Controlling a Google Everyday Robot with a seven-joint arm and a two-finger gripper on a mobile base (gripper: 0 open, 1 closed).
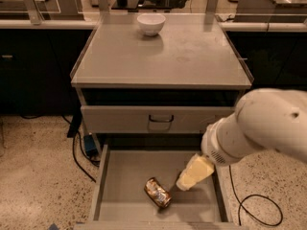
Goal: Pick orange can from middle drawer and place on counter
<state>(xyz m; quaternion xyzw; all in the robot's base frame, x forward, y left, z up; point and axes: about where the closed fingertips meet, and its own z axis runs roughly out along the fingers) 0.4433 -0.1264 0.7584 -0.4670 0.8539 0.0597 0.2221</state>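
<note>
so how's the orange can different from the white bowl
The orange can lies on its side on the middle drawer floor; the white bowl stands upright on the counter. The can is shiny orange-brown, the bowl plain white. The gripper hangs just beside the can, far from the bowl. Both are small.

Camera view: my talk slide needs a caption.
Gripper low inside the open middle drawer beside the orange can lying on its side; white bowl on counter.
</note>
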